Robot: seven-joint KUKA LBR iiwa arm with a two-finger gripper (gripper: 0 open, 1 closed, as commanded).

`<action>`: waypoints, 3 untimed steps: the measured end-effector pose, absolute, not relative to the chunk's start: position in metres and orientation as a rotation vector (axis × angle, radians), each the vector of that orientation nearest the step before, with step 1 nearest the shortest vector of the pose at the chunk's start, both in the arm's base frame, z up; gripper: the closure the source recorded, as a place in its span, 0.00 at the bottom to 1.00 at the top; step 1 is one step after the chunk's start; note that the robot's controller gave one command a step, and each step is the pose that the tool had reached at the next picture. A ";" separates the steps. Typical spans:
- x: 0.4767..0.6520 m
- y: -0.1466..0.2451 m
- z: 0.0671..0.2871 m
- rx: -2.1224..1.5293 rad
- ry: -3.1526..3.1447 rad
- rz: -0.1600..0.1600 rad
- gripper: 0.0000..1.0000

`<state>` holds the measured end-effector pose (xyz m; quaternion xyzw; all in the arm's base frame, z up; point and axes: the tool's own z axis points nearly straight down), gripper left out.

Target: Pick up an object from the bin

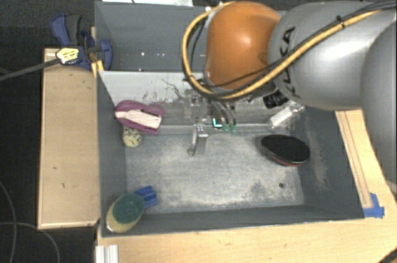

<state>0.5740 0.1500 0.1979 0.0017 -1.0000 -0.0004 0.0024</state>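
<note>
In the bin (pixel 149 38), a ball (pixel 131 139) is positioned behind a scrubber (pixel 127 211) at left; a pad (pixel 284 149) is located at right.

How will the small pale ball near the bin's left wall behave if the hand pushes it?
The small pale ball looks round, so it would probably roll on the flat bin floor. It lies next to the purple and white thing, which may block it there. It looks small, so it is likely light.

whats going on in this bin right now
The arm reaches in from the right, and its gripper hangs low over the bare middle of the grey bin, with no item under it. A purple-and-white thing lies to its left, a black oval to its right, and a green scrubber in the near corner.
</note>
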 end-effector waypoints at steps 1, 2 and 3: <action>0.587 0.254 0.160 0.572 -3.095 -0.005 0.00; 0.592 0.253 0.128 0.510 -3.100 -0.002 0.00; 0.589 0.249 0.110 0.345 -3.121 -0.001 0.00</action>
